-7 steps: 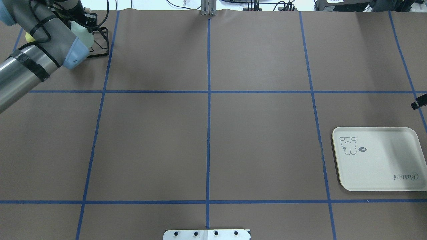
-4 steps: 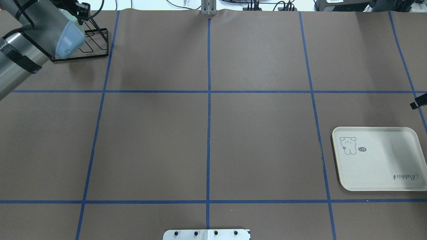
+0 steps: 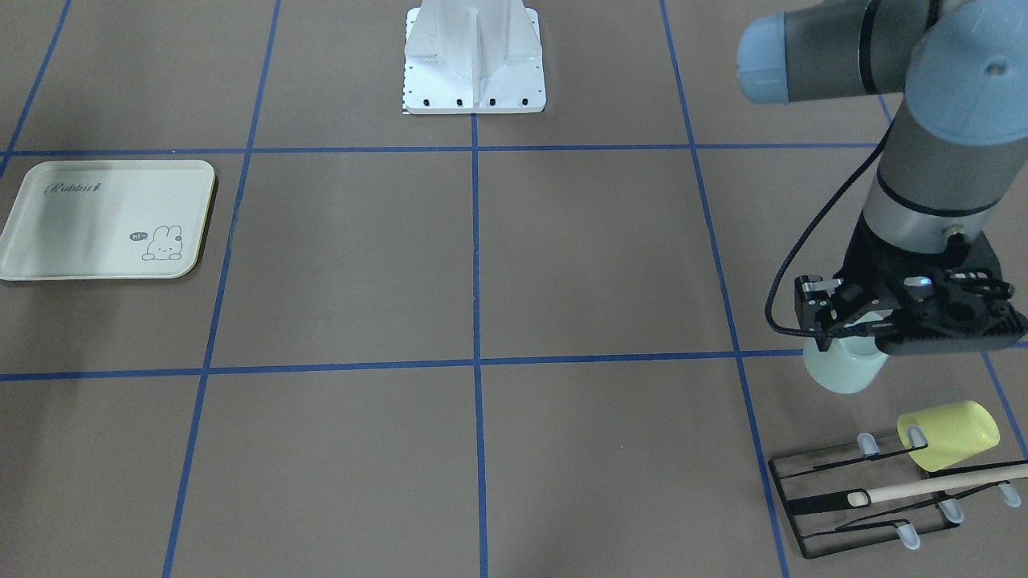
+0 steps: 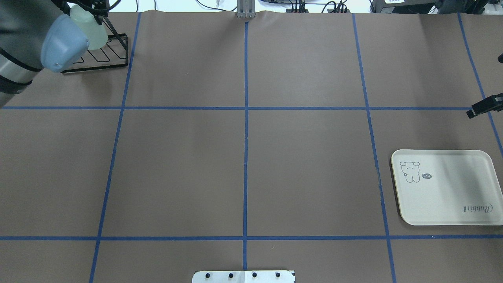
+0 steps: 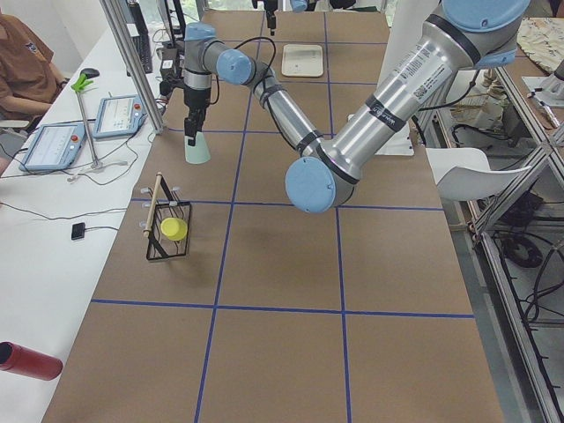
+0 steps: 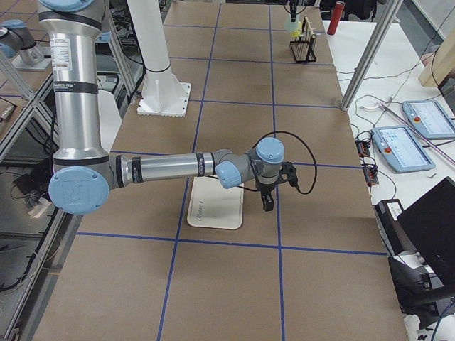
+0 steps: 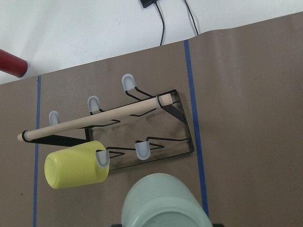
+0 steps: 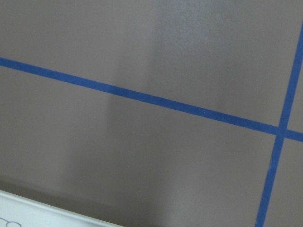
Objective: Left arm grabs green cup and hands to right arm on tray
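The pale mint-green cup (image 3: 842,371) hangs in the air above the brown table, apart from the black wire rack (image 3: 809,506). My left gripper (image 3: 863,341) is shut on the cup from above. The cup also shows in the overhead view (image 4: 89,28), the left wrist view (image 7: 163,204) and the exterior left view (image 5: 199,151). The cream tray (image 4: 452,196) lies empty at the right side and also shows in the front-facing view (image 3: 80,233). My right gripper (image 6: 267,203) hovers just beyond the tray's far edge; I cannot tell whether it is open or shut.
A yellow-green cup (image 3: 949,434) lies on its side on a peg of the rack, under a wooden rod (image 3: 940,482). Blue tape lines grid the table. The white arm base (image 3: 474,60) stands at the robot's edge. A red cylinder (image 5: 26,361) lies on the side table.
The left arm has lifted the green cup up off the rack. The right gripper's black tip has come further into the overhead view at the right edge.
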Tool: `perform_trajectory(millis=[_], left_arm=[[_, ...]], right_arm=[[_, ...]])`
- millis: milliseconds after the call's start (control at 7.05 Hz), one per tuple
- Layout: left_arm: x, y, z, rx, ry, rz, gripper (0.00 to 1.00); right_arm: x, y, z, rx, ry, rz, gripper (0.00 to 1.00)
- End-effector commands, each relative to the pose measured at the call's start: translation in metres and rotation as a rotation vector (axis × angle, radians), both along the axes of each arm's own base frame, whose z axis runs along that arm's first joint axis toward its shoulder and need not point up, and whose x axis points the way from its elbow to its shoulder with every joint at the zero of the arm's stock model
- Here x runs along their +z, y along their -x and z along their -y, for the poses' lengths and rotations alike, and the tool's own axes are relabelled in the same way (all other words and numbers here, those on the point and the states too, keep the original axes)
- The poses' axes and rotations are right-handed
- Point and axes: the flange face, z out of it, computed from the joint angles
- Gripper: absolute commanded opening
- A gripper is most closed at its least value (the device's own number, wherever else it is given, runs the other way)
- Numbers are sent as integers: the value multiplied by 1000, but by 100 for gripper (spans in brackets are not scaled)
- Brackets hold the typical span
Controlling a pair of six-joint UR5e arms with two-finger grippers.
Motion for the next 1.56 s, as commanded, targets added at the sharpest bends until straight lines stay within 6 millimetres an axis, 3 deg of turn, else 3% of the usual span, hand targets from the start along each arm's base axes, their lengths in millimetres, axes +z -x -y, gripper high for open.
perform_trajectory(millis=[0, 425, 567, 851, 1418], left_arm=[[-54, -2, -41, 1, 57, -262, 0], [-98, -10, -65, -37, 134, -595, 0], [-101, -10, -68, -65, 157, -665, 0], [-101, -32, -74, -64, 191, -831, 0], [-78, -33, -80, -68, 348, -1176, 0]], right_arm=[[-45, 35, 20, 18, -48, 47, 100], [-99, 96, 21, 134, -29, 175, 100], [-127, 121, 19, 186, -2, 257, 100], [-187, 177, -1, 279, 55, 455, 100], [-250, 189, -41, 291, 205, 860, 98]])
